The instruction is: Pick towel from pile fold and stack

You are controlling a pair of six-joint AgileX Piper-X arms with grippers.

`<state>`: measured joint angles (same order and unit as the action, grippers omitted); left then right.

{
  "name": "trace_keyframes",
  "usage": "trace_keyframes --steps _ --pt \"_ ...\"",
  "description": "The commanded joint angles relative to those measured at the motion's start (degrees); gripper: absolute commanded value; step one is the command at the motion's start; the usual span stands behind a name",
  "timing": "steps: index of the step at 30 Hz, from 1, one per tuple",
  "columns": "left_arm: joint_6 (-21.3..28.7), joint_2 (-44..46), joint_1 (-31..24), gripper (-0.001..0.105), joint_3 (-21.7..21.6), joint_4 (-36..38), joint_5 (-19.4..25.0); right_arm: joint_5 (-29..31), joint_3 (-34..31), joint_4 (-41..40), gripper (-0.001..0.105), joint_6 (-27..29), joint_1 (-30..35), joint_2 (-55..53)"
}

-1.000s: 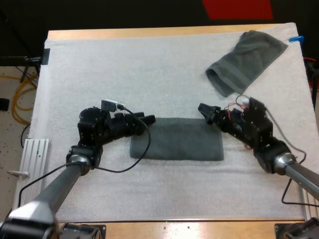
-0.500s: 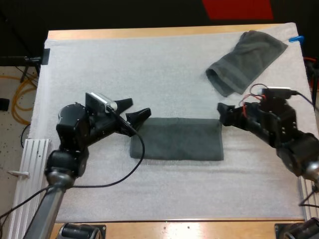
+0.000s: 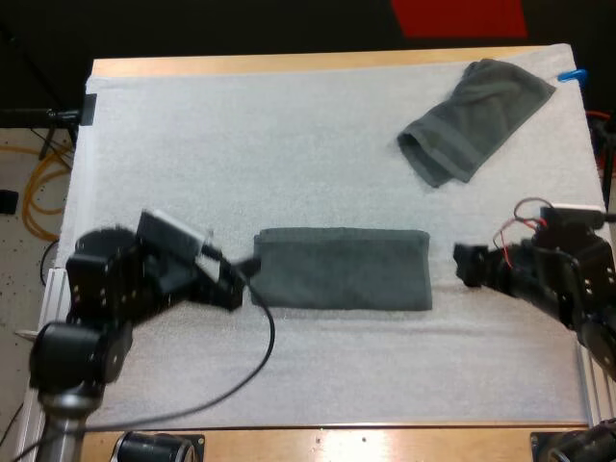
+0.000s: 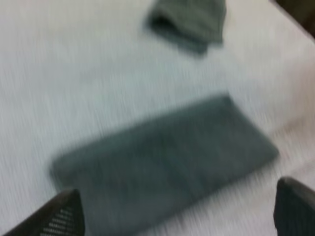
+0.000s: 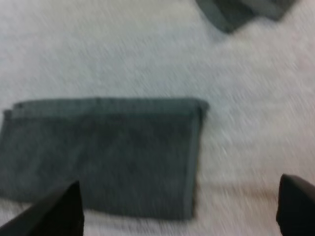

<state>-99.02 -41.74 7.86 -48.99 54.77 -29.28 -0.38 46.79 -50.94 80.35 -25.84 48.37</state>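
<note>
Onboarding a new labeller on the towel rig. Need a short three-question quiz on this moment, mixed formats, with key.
1. True or false: the folded dark grey-green towel lies flat on the white mat, and neither gripper is shut on it.
2. Where is the crumpled dark grey-green towel? A) near the mat's far right corner B) on top of the folded towel C) off the mat, on bare wood
3. Fill in: in the high view, the raised ___ gripper overlaps the folded towel's end; the other stands off, with bare mat between.
Key: 1 true, the left gripper and right gripper are both open. 2 A. 3 left.
</note>
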Motion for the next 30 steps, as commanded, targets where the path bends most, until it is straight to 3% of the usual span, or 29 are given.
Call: trace_keyframes --steps 1,6,13,20,25,30 --pt "0.1 1.6 -0.1 0.076 -0.3 5.0 0.8 0.4 0.5 -3.1 0.077 -0.7 0.3 -1.1" --pt "-0.1 6.1 -0.1 0.076 -0.2 8.5 2.7 0.9 0.3 -5.6 0.077 -2.1 0.3 -1.9" --pt "-0.1 4.8 -0.1 0.076 -0.2 6.9 3.0 1.0 -2.0 3.4 0.077 -2.1 2.2 6.8" --pt "-0.1 3.8 -0.1 0.076 -0.2 6.2 3.0 -18.8 -2.0 16.1 0.077 -2.0 11.2 24.5" --pt "-0.1 3.8 -0.1 0.076 -0.2 6.2 3.0 -27.1 -2.0 20.5 0.077 1.0 13.0 34.3" --pt "-0.1 3.8 -0.1 0.076 -0.2 6.2 2.5 -32.2 -1.9 25.9 0.077 0.3 12.8 40.7"
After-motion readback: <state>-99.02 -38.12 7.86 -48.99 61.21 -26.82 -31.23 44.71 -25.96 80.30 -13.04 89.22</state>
